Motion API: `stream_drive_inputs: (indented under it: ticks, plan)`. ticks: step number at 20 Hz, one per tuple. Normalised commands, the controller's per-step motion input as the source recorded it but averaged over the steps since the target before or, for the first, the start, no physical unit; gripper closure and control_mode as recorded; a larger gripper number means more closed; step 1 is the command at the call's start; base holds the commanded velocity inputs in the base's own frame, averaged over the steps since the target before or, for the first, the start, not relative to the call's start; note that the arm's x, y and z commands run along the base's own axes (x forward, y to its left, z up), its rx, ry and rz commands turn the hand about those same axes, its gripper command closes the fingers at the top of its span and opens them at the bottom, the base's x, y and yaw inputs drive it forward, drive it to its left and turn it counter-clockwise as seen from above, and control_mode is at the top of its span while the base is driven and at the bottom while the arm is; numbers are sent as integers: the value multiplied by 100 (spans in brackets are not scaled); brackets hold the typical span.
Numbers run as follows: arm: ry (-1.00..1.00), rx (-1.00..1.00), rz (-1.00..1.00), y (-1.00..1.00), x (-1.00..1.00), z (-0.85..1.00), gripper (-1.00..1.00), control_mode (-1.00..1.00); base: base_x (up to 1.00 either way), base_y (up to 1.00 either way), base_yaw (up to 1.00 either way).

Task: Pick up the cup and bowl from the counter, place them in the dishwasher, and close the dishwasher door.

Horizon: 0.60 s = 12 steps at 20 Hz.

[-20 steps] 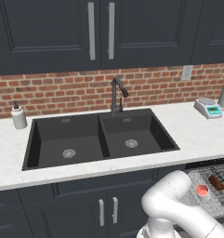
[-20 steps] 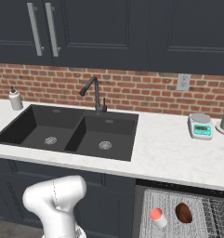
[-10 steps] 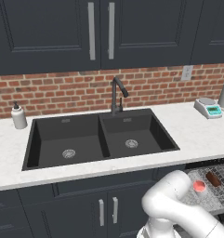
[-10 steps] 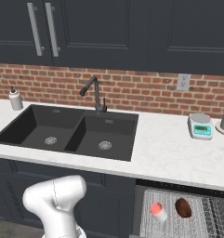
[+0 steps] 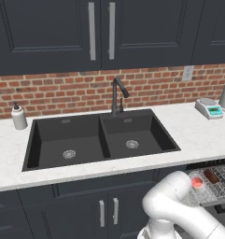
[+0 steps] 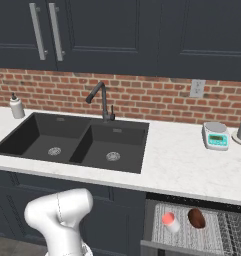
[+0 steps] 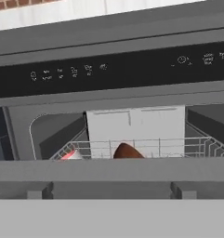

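Now the dishwasher (image 7: 118, 121) stands open straight ahead of the claw, its black control strip (image 7: 108, 69) running across above the opening. Nothing sits between the fingers of the claw, which are spread as wide as they go and grip nothing; the fingertips themselves cannot be made out in the hand view. Inside, past the near edge of the dishwasher door (image 7: 111, 169), a grey wire rack (image 6: 192, 232) holds both dishes. The brown bowl (image 7: 127, 151) lies just ahead of the claw, near the middle of the rack. The cup (image 7: 70, 155), white with a red inside, rests to the bowl's left, close beside it but apart. From the base views, the white surface (image 6: 182, 165) lies above the dishwasher, with a black double sink (image 5: 100, 140) and a dark tap (image 5: 117, 95) set in it. Farther along that surface stand a small kitchen scale (image 6: 215, 136) and a white soap bottle (image 5: 19, 116).
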Motion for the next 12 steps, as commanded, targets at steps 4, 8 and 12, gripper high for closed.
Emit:
stream_drive_inputs:
  ticks: [4,8,12]
  plan:
    - [-13,0,8,12,92,-16,-100,-100,0,0,0]
    - [-14,0,6,13,81,-16,-100,-100,0,0,0]
    - [-12,0,5,17,73,-18,-100,-100,0,0,0]
